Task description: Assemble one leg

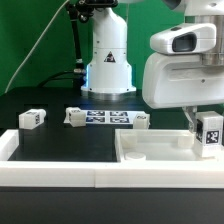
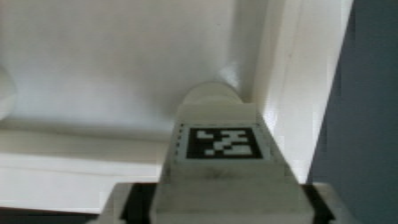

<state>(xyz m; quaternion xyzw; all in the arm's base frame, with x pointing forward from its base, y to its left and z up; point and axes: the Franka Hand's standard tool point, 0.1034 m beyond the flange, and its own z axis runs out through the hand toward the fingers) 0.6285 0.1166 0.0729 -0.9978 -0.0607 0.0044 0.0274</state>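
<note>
Pinching the leg (image 1: 211,138) upright at the panel's (image 1: 155,150) corner, gripper (image 1: 208,126): insertion step; next likely needs straight seating there.

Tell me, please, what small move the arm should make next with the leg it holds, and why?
Probably ease the leg straight down: the jaws hold it upright, its tip close to the panel in a corner by the raised rim; whether it touches the panel cannot be told.
</note>
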